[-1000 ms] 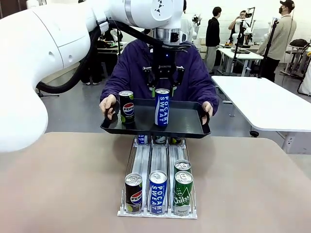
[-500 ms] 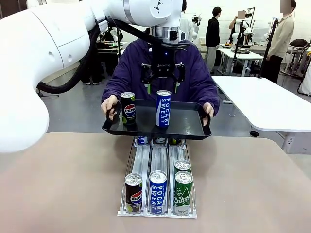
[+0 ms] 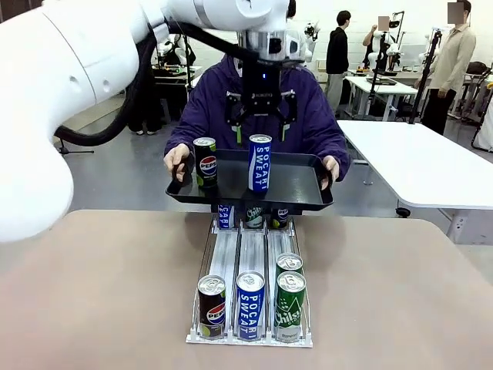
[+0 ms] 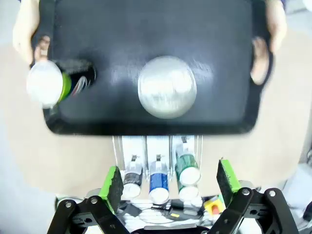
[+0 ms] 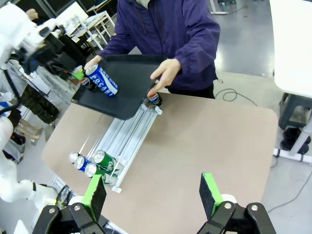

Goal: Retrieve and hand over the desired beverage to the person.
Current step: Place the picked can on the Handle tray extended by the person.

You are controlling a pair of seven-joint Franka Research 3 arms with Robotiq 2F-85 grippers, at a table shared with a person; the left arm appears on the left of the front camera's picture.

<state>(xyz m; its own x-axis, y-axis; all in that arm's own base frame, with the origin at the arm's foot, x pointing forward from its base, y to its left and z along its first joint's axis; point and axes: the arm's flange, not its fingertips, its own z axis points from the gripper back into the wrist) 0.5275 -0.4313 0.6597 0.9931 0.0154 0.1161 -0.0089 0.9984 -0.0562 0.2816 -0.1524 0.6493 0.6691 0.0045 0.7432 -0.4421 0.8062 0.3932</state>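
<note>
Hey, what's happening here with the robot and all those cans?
The person in the purple jacket holds a black tray over the far edge of the table. A Pocari Sweat can and a Pepsi can stand on it. The robot's left tool hangs open just above the Pocari Sweat can, not touching it. More cans sit in the rack on the table. The right tool is open, holding nothing.

The black tray [image 3: 296, 185] hides the upper parts of three cans [image 3: 253, 216] standing beneath it. From above, the Pocari Sweat can [image 4: 167, 87] top appears blurred.
</note>
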